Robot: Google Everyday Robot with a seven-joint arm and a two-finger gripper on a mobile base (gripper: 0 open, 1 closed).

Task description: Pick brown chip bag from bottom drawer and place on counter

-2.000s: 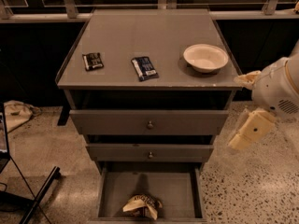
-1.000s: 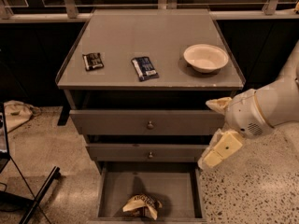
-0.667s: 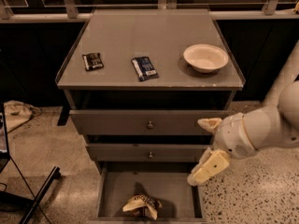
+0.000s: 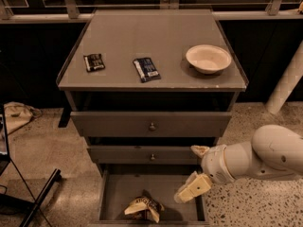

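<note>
The brown chip bag (image 4: 144, 208) lies crumpled on the floor of the open bottom drawer (image 4: 118, 190), near its front edge. My gripper (image 4: 195, 171) comes in from the right on a white arm and hangs over the drawer's right side, above and to the right of the bag. Its two cream fingers are spread apart and hold nothing. One finger (image 4: 194, 188) points down into the drawer, the other sits near the middle drawer's front. The counter (image 4: 142, 37) is the grey top of the cabinet.
On the counter lie a small black packet (image 4: 94, 62), a small dark-blue packet (image 4: 147, 69) and a white bowl (image 4: 208, 58). Two upper drawers with round knobs (image 4: 152, 126) are pulled slightly out. A black stand leg (image 4: 40, 197) crosses the floor at the left.
My arm has swung left and down, from beside the cabinet's right edge to over the bottom drawer's right side. The bag and counter items have not moved.
</note>
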